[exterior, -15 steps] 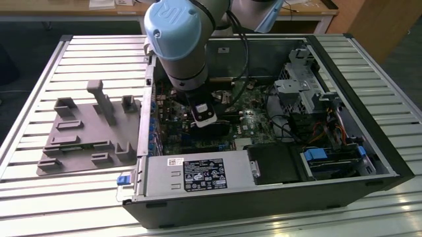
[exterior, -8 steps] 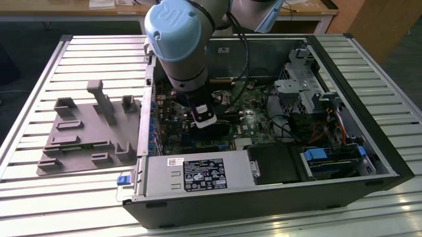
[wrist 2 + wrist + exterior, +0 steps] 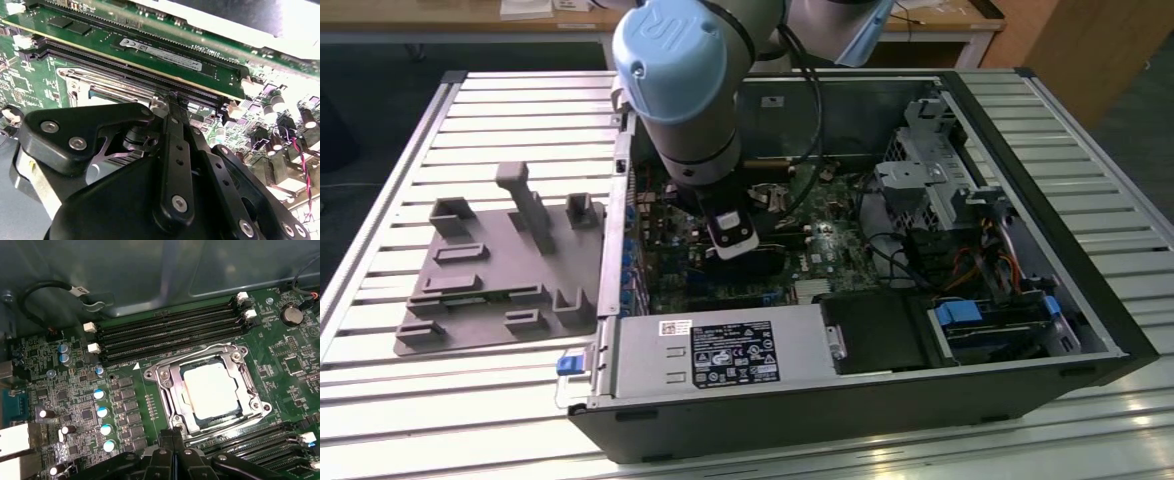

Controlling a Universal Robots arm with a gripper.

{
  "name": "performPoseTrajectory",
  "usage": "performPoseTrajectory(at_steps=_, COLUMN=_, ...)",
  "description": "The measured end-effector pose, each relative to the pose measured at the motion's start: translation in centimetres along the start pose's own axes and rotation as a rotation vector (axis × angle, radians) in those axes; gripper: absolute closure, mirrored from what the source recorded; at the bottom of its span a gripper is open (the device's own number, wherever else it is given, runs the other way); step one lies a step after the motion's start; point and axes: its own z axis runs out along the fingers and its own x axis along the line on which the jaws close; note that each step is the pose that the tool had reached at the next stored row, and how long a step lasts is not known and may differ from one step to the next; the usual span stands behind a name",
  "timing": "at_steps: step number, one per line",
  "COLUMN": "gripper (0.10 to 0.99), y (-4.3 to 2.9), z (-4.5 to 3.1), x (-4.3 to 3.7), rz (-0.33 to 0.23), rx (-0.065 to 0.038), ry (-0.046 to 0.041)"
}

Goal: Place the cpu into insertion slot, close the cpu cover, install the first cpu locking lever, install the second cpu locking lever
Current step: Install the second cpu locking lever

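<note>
1. We see an open computer case (image 3: 854, 300) lying on a slatted metal table (image 3: 427, 130), with the robot arm (image 3: 687, 90) reaching down into it over the green motherboard (image 3: 70, 405).
2. In the first wrist view, the cpu (image 3: 211, 390), a flat square chip with a pale silver top, already sits in the insertion slot (image 3: 207, 390).
3. The cpu cover (image 3: 172, 385), a silver metal frame with a square window, lies flat around the chip, so it looks closed.
4. The gripper (image 3: 173, 440) appears at the edge of the first wrist view, its two black fingers pressed together with no gap and nothing held between them.
5. The fingertips sit just beside the socket frame's nearer corner; the chip lies just beyond the tips, ahead of them.
6. In the second wrist view, the closed fingers (image 3: 175, 125) reach to the silver frame's edge, next to the long memory slots (image 3: 150, 70).
7. We cannot tell whether the tips touch a locking lever or only the frame.
8. A grey parts holder (image 3: 494, 270) rests on the table on the exterior view's left of the case.
</note>
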Motion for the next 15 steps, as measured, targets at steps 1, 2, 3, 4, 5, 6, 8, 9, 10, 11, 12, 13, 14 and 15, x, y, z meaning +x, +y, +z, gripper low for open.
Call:
performPoseTrajectory(at_steps=1, gripper=0.984, y=0.01, z=-0.01, x=0.0, rz=-0.001, rx=0.005, ry=-0.0014)
performPoseTrajectory(at_steps=2, gripper=0.984, y=0.02, z=-0.03, x=-0.01, rz=-0.002, rx=0.011, ry=-0.0028)
performPoseTrajectory(at_steps=3, gripper=0.984, y=0.02, z=-0.09, x=-0.01, rz=-0.003, rx=0.016, ry=-0.004)
performPoseTrajectory(at_steps=4, gripper=0.984, y=0.03, z=-0.15, x=-0.02, rz=-0.003, rx=0.018, ry=-0.0044)
performPoseTrajectory(at_steps=5, gripper=0.984, y=0.05, z=-0.23, x=-0.03, rz=-0.003, rx=0.019, ry=-0.0047)
performPoseTrajectory(at_steps=6, gripper=0.984, y=0.09, z=-0.34, x=-0.03, rz=-0.003, rx=0.02, ry=-0.005)
performPoseTrajectory(at_steps=8, gripper=0.984, y=0.18, z=-0.69, x=-0.05, rz=-0.003, rx=0.022, ry=-0.005)
performPoseTrajectory(at_steps=9, gripper=0.984, y=0.24, z=-0.81, x=-0.06, rz=-0.004, rx=0.021, ry=-0.0051)
performPoseTrajectory(at_steps=10, gripper=0.984, y=0.29, z=-0.94, x=-0.08, rz=-0.004, rx=0.022, ry=-0.0051)
performPoseTrajectory(at_steps=11, gripper=0.984, y=0.33, z=-1.05, x=-0.09, rz=-0.004, rx=0.022, ry=-0.0051)
performPoseTrajectory(at_steps=12, gripper=0.984, y=0.38, z=-1.19, x=-0.1, rz=-0.004, rx=0.022, ry=-0.0053)
performPoseTrajectory(at_steps=13, gripper=0.984, y=0.44, z=-1.35, x=-0.12, rz=-0.004, rx=0.022, ry=-0.0053)
performPoseTrajectory(at_steps=14, gripper=0.984, y=0.52, z=-1.58, x=-0.14, rz=-0.004, rx=0.022, ry=-0.0053)
performPoseTrajectory(at_steps=15, gripper=0.984, y=0.61, z=-1.83, x=-0.17, rz=-0.004, rx=0.022, ry=-0.0054)
